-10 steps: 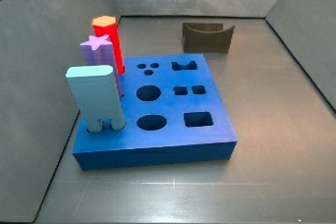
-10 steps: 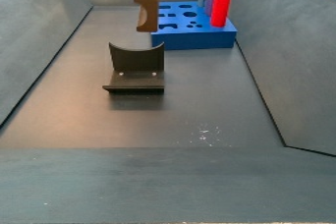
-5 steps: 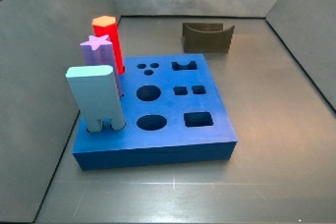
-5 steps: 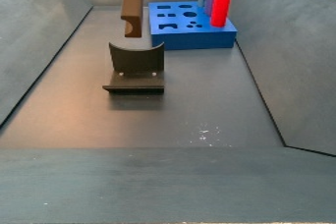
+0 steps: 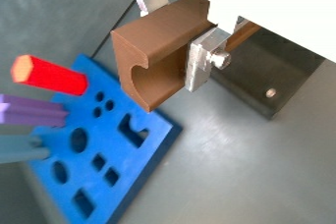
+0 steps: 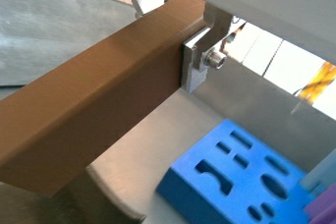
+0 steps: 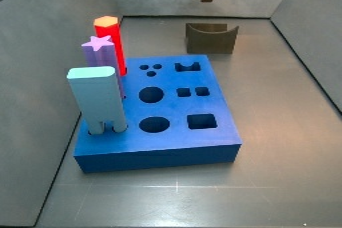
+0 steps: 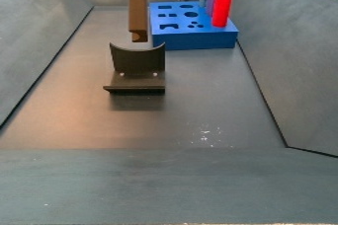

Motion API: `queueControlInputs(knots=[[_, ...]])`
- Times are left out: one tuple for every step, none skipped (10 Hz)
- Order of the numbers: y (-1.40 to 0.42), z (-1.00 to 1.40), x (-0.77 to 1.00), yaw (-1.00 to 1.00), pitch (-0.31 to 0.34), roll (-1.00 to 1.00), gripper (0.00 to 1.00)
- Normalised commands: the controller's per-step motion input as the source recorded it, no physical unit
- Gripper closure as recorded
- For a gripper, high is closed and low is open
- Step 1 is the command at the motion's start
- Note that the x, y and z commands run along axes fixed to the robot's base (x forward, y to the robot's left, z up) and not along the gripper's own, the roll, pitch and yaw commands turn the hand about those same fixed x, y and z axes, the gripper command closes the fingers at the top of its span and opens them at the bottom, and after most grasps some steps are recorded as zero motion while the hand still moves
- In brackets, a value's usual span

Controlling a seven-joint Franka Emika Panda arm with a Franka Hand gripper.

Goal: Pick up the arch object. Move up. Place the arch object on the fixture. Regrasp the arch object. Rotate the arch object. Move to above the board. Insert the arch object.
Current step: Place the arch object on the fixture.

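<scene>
The gripper (image 5: 197, 56) is clamped on the arch object (image 8: 137, 6) (silver finger plate pressed flat to its side), holding it tilted, long axis well off vertical, right above the fixture (image 8: 134, 68) notch, not yet seated.

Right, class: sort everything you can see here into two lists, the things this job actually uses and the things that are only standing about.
Used in the job:
- arch object, held in the gripper above the fixture
- fixture
- board

Standing about, all upright in the board:
- red peg
- purple star piece
- pale blue block
</scene>
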Motion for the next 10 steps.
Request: queueControlInputs(knots=[[0.04, -0.01, 0.07, -0.14, 0.15, -1.0, 1.0], [0.04, -0.01, 0.07, -0.16, 0.11, -0.75, 1.0], [0.04, -0.01, 0.07, -0.17, 0.08, -0.56, 1.0], [0.03, -0.01, 0.07, -0.16, 0.045, -0.33, 1.0], [0.02, 0.0, 0.06, -0.15, 0.01, -0.23, 1.0], [0.12, -1.0, 0.08, -0.17, -0.025, -0.26, 1.0], [0.12, -1.0, 0.09, -0.16, -0.039, -0.25, 1.0], [0.12, -1.0, 0.11, -0.12, -0.06, -0.21, 1.0], [0.11, -1.0, 0.11, -0.09, -0.067, -0.17, 1.0], [0.1, -1.0, 0.12, -0.06, -0.091, -0.12, 1.0]])
